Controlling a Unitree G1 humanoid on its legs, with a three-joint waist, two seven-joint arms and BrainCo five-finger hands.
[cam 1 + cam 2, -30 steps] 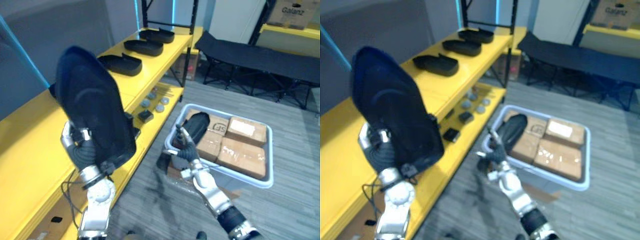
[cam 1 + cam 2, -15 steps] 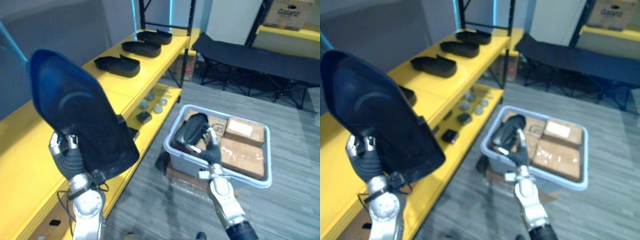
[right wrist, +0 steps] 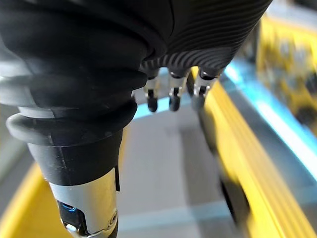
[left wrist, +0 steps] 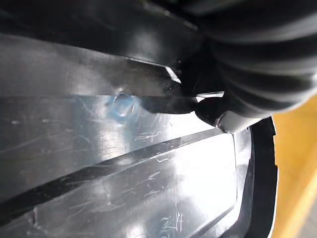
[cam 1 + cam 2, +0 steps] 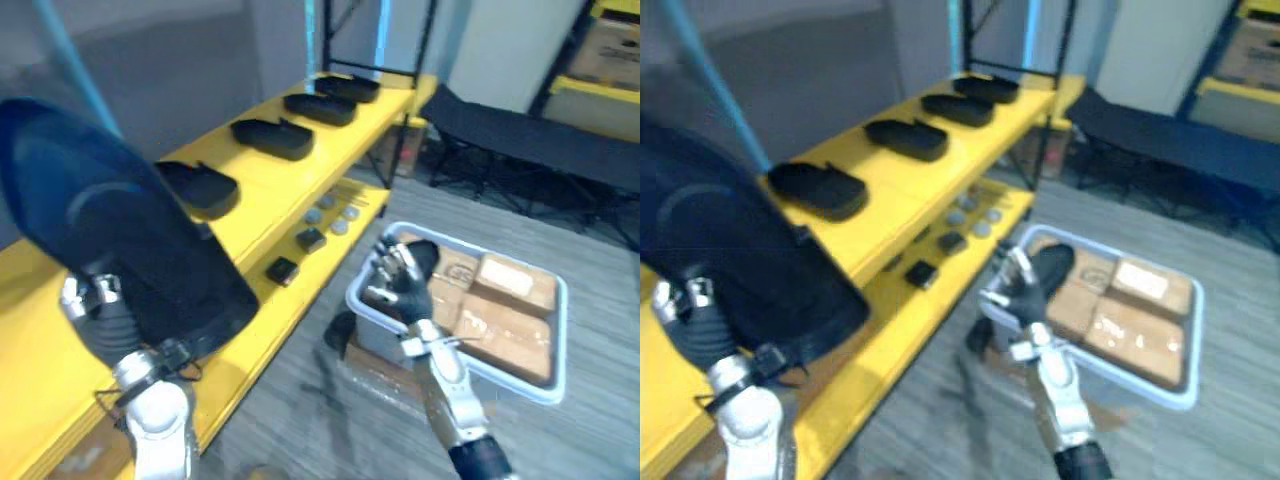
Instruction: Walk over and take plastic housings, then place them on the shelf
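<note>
My left hand point(image 5: 96, 312) is shut on the lower edge of a large dark plastic housing point(image 5: 120, 240) and holds it upright over the near end of the yellow shelf point(image 5: 250, 195). Its glossy inner face point(image 4: 124, 163) shows close up in the left wrist view, beside the hand's cover point(image 4: 257, 59). Several more dark housings lie in a row on the shelf top, the nearest point(image 5: 200, 188) and another point(image 5: 272, 138) further along. My right hand point(image 5: 403, 285) is raised before the grey bin point(image 5: 560, 335), open and empty. One more dark housing point(image 5: 428, 256) lies in the bin.
Cardboard boxes point(image 5: 505, 300) take up most of the bin, which stands on another box on the grey plank floor. Small dark blocks point(image 5: 283, 270) and round parts point(image 5: 330, 212) lie on the lower shelf board. A dark folding cot point(image 5: 520, 140) stands behind the bin.
The camera has turned, so shelf and bin now sit further right. My left hand has carried the housing left and slightly lower. The right hand stays raised before the bin.
</note>
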